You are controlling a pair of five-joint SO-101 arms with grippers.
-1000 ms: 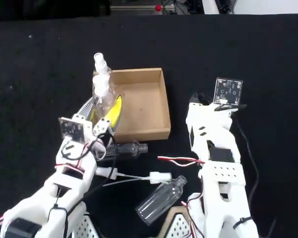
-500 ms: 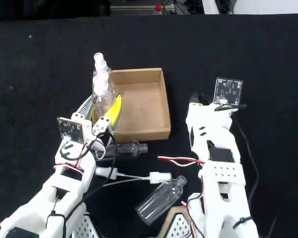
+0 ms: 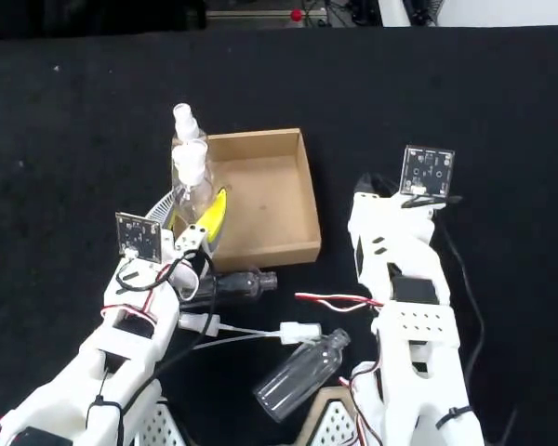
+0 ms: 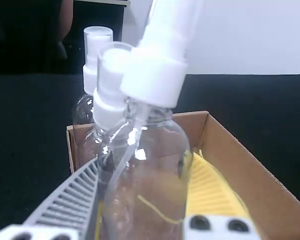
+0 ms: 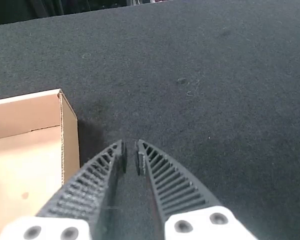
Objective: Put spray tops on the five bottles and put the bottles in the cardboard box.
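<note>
While my left gripper (image 3: 195,203) was clamped on the upright capped bottle (image 4: 150,150) at the cardboard box's (image 3: 270,200) left wall, the opening lay just right. My right gripper (image 5: 130,152) sat all but closed, holding nothing.

A black, felt-like cloth surface (image 3: 465,84) is stretching across almost the whole high view, and fine lint specks are showing on it in the right wrist view. Beyond its far edge a narrow strip of room is showing: a dark area (image 3: 93,14) at one end, a small red round object (image 3: 298,14) beside tangled cables (image 3: 353,11), and a white panel (image 3: 502,11) at the other end. In the left wrist view a white wall (image 4: 250,40) is rising behind the surface, beside a dark recess (image 4: 30,35).
</note>
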